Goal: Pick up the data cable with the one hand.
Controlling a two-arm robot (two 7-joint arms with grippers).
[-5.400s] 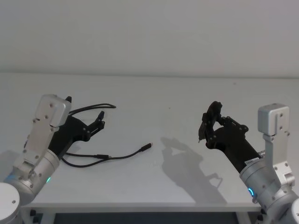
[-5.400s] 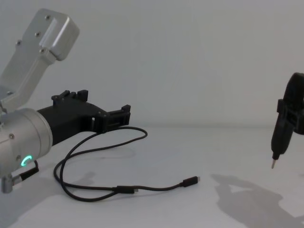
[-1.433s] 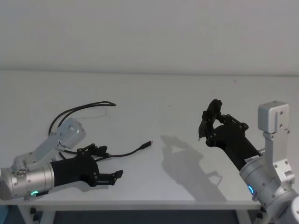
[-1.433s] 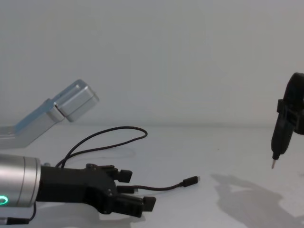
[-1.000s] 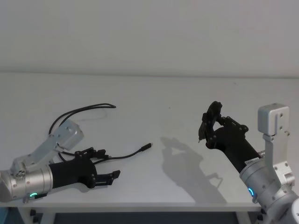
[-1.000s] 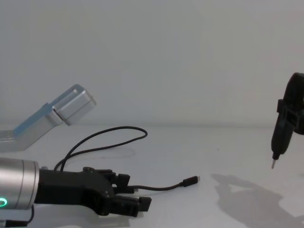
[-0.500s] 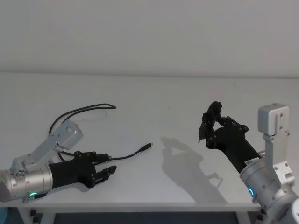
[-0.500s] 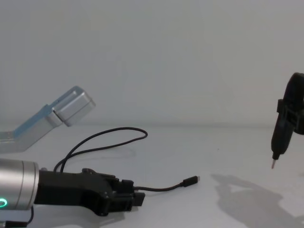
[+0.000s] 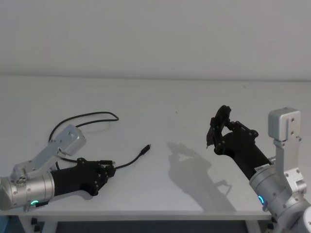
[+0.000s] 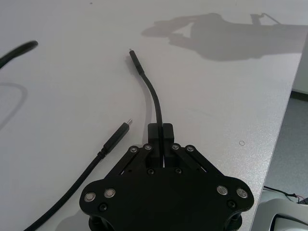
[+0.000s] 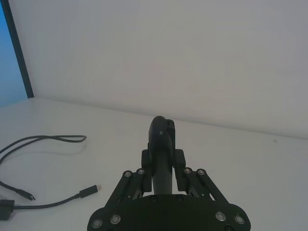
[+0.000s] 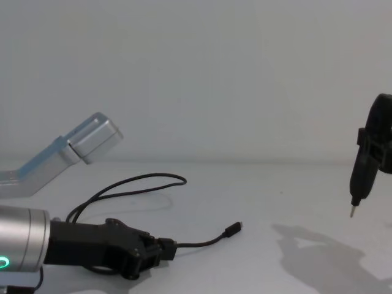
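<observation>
The long thin black data cable (image 9: 137,155) lies loosely looped on the left of the white tabletop (image 9: 184,97). The black two-fingered left end effector (image 9: 110,171), wide open 1 second ago, has clamped tight on it just behind 1 plug, and the free plug (image 9: 147,146) has been dragged leftward. The grasp looks made and lifting remains. I count 1 cable, 2 plugs and 2 end effectors. The right end effector (image 9: 214,132) hangs parked, closed around 1 slim black pen-like tool (image 12: 359,177).

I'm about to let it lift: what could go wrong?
The left end effector pinches the thin data cable only at its fingertips, so the cord may slip out on lifting. The cable's long loop runs beside the left arm's silver link and could snag there. The right end effector, parked at right, grips a pen-like tool.
</observation>
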